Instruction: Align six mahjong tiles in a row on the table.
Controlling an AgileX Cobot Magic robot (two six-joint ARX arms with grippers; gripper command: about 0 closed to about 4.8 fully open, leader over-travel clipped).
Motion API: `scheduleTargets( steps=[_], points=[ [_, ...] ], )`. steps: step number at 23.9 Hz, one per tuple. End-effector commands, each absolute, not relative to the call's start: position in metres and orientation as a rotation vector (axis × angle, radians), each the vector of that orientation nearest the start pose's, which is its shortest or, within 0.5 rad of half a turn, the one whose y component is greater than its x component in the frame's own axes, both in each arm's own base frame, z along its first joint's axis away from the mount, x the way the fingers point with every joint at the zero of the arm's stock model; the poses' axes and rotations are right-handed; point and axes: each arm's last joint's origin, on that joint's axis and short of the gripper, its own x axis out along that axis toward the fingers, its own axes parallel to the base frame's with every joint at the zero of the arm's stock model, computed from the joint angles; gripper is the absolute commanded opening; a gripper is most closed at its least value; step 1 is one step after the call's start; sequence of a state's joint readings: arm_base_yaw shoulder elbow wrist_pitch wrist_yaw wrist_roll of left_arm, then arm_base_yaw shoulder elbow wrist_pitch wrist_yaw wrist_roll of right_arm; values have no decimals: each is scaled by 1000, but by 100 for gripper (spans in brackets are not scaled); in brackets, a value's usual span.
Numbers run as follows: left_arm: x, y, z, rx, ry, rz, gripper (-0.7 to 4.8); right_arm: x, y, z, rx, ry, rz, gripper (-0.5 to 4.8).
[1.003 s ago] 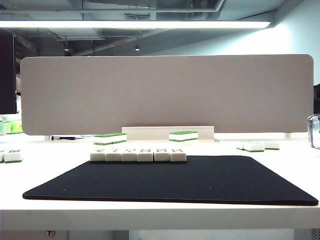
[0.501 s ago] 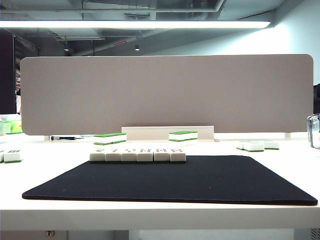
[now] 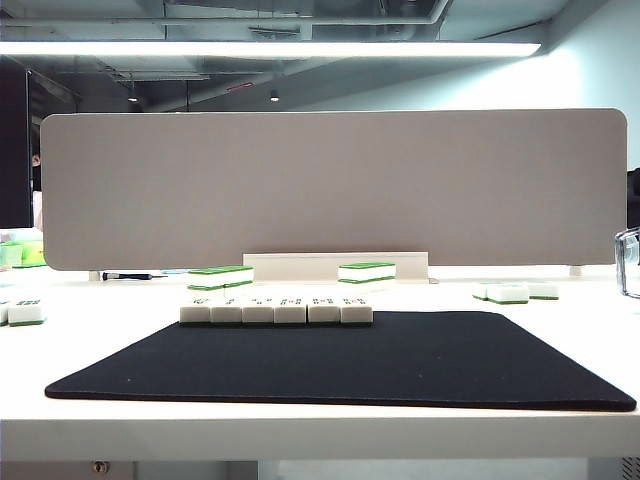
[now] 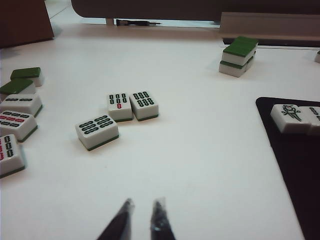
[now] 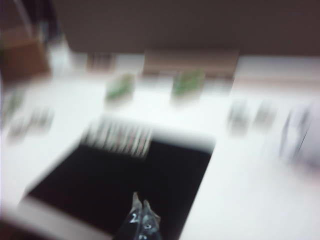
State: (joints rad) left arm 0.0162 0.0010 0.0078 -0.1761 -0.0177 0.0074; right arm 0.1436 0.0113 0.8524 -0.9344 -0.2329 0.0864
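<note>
Seemingly I'm done: the six tiles (image 3: pixel 276 310) sit touching in a row along the mat's (image 3: pixel 400 360) far edge on the desk (image 3: pixel 560 420), both left claw (image 4: pixel 141 220) and right claw (image 5: pixel 140 212) pinched together and empty, needing only retreat.

Open-plan office or lab workspace: white desk (image 3: pixel 330 425) with a grey upright divider panel (image 3: pixel 335 185) clamped along its far edge. Exposed ceiling pipes and ducts (image 3: pixel 240 20) overhead with a long strip light (image 3: pixel 270 47); dark monitor edge (image 3: pixel 14 145) at far left.
</note>
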Motion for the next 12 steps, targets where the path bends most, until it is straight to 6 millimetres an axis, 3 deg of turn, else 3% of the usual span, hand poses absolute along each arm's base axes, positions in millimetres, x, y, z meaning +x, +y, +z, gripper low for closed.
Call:
scheduleTargets(
  steps=[1, 3, 5, 10, 12],
  points=[
    [96, 2, 148, 10, 181, 32, 52, -18, 1, 332, 85, -125, 287, -1],
    [96, 2, 148, 10, 181, 32, 52, -4, 1, 327, 97, -172, 217, -1],
    [96, 2, 148, 10, 181, 32, 52, 27, 3, 302, 149, -178, 131, -1],
    [96, 2, 148, 10, 182, 32, 52, 62, 7, 257, 180, -153, 85, -1],
    [96, 2, 148, 10, 182, 32, 52, 80, 10, 226, 227, -153, 89, -1]
  ],
)
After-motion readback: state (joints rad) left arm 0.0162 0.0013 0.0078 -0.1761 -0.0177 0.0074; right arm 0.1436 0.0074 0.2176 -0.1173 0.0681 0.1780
